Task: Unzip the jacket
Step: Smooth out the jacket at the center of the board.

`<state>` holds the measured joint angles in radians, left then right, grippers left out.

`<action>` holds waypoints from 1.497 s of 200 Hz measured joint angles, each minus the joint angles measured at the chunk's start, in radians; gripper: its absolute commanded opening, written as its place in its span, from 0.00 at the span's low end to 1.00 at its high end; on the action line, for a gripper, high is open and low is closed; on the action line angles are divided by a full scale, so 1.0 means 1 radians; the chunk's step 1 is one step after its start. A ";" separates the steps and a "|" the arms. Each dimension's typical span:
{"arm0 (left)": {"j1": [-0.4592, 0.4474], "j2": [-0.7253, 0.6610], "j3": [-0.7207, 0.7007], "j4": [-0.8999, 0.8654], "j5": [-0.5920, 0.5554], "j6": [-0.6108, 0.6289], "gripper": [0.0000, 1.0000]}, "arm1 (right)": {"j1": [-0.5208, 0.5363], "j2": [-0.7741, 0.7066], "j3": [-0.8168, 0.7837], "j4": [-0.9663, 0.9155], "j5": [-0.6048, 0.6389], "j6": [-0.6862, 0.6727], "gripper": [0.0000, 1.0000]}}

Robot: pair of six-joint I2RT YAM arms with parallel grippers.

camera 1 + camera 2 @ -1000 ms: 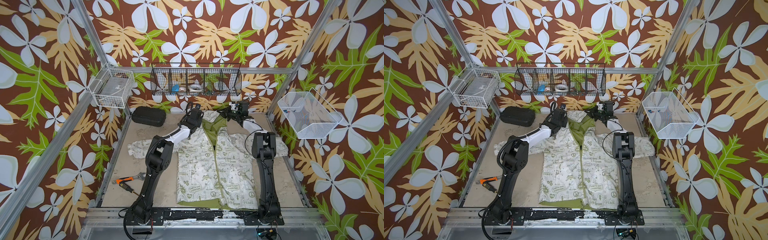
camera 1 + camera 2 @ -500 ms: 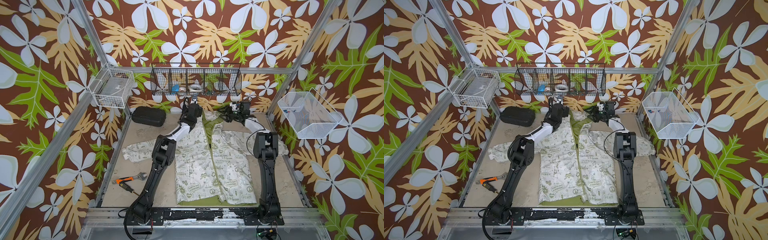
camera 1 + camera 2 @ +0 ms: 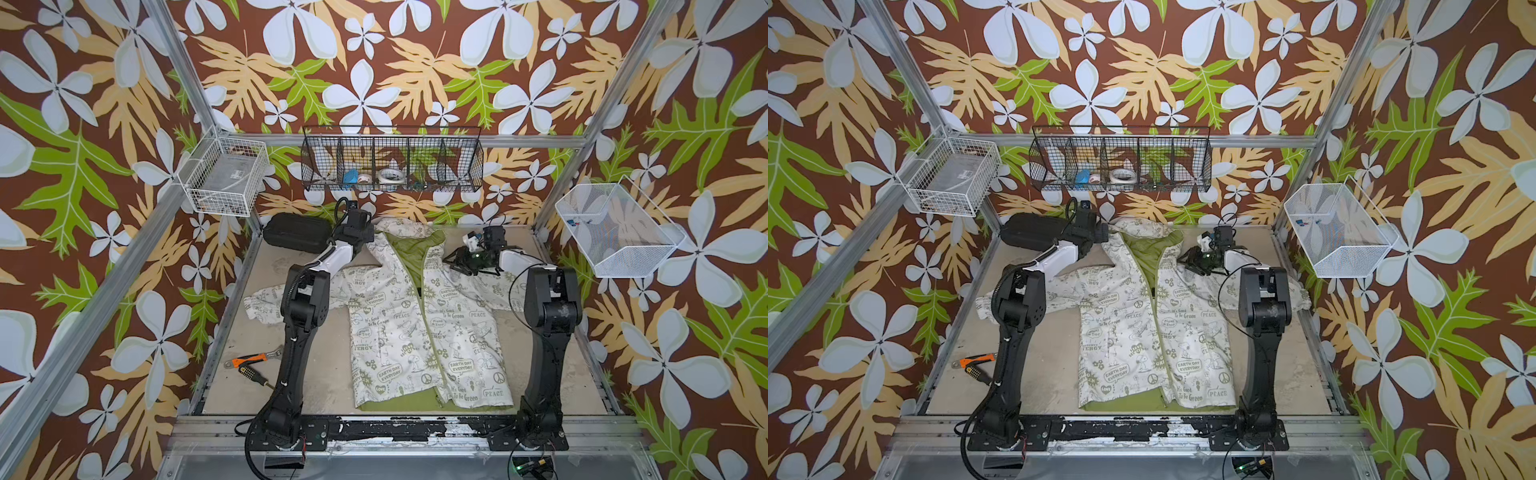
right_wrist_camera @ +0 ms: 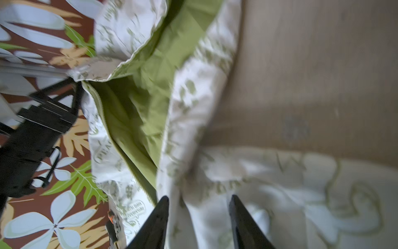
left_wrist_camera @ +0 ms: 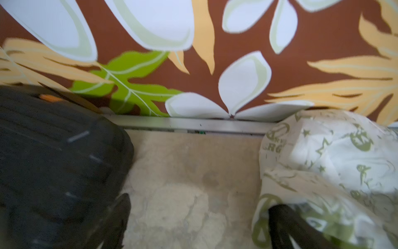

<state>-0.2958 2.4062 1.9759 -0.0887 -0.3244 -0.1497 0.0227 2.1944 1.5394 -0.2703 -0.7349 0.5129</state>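
Plainly, the jacket (image 3: 419,332) lies flat and front up in the middle of the table (image 3: 324,374), with its hood (image 3: 399,226) at the far end. We see its top parted in a V that bares the green lining (image 3: 409,257); lower down the two fronts meet. Our left pincer (image 5: 198,204) is spread wide and empty, between the black case (image 3: 297,232) and the hood. Our right pincer (image 4: 198,197) has its tips parted over the jacket's shoulder on our right side, gripping nothing we can make out.
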 measured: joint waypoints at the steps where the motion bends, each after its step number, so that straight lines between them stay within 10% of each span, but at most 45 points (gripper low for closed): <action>1: 0.000 -0.002 -0.004 -0.002 0.002 0.002 1.00 | 0.000 -0.002 -0.005 0.000 0.002 -0.001 0.43; 72: -0.002 -0.264 -0.337 0.051 0.213 0.053 1.00 | 0.006 -0.169 -0.195 0.037 0.182 -0.103 0.61; 169: -0.002 -0.559 -0.670 0.073 0.124 0.180 0.97 | 0.189 -0.612 -0.552 -0.053 0.223 -0.168 0.71; 299: 0.000 -0.762 -0.954 0.101 0.177 0.026 0.94 | 0.504 -0.798 -0.967 0.051 0.155 0.058 0.40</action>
<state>-0.2962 1.6444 1.0218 0.0128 -0.1471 -0.1238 0.5266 1.3964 0.5720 -0.2192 -0.5800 0.5705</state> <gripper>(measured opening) 0.942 0.475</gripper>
